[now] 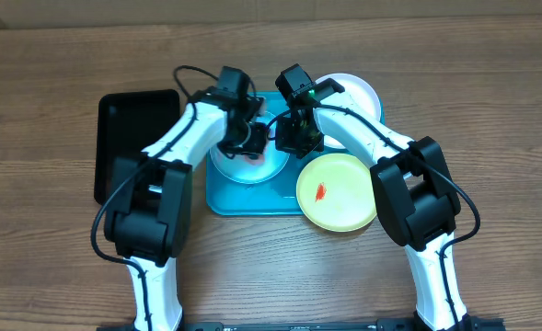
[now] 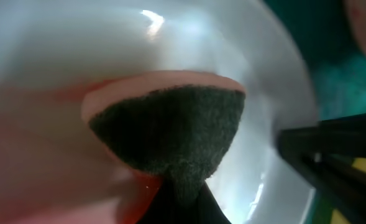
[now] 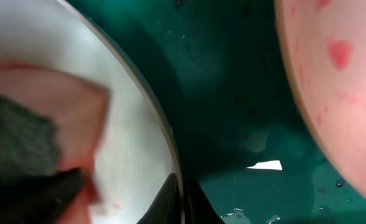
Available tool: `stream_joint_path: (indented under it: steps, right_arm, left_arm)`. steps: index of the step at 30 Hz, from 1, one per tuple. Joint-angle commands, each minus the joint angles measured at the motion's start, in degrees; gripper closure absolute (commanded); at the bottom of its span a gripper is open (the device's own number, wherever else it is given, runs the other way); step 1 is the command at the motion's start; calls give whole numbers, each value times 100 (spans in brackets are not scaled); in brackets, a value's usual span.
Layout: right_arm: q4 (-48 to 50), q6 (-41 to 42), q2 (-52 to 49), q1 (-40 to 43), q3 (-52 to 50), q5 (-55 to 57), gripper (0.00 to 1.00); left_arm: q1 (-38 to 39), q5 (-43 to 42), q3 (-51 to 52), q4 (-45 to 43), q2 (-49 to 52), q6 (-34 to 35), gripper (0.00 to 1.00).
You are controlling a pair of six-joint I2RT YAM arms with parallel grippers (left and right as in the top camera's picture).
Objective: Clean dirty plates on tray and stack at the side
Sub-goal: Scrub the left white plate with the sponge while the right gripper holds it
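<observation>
The pale blue plate (image 1: pixel 248 167) lies on the turquoise tray (image 1: pixel 252 200). My left gripper (image 1: pixel 252 140) is shut on a sponge (image 2: pixel 170 130) with a dark scouring face and presses it onto the plate's wet inside (image 2: pixel 232 50). My right gripper (image 1: pixel 294 138) is shut on the plate's right rim (image 3: pixel 170 155), one finger each side (image 3: pixel 183 199). The sponge also shows in the right wrist view (image 3: pixel 27 143). The yellow-green plate (image 1: pixel 337 191) with a red smear overlaps the tray's front edge. The white plate (image 1: pixel 355 92) lies over the tray's back edge behind the right arm.
A smaller black tray (image 1: pixel 132 138) lies on the table to the left of the turquoise tray. Water drops and wet patches lie on the turquoise tray's floor (image 3: pixel 232 93). The white plate's smeared face (image 3: pixel 338 93) is close on the right of my right gripper.
</observation>
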State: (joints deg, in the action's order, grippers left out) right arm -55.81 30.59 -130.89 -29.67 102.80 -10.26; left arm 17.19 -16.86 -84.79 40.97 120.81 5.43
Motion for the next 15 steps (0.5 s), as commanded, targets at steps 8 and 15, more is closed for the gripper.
stream_joint_path:
  steps: [8,15]
  right_arm:
    - [35,-61,-92,-96,-46,11,96]
    - [39,-57,-92,-96,-46,11,96]
  left_arm:
    - [-225,3414,-63,-136,179,1303,96]
    - [15,2684,-63,369,179,973,96]
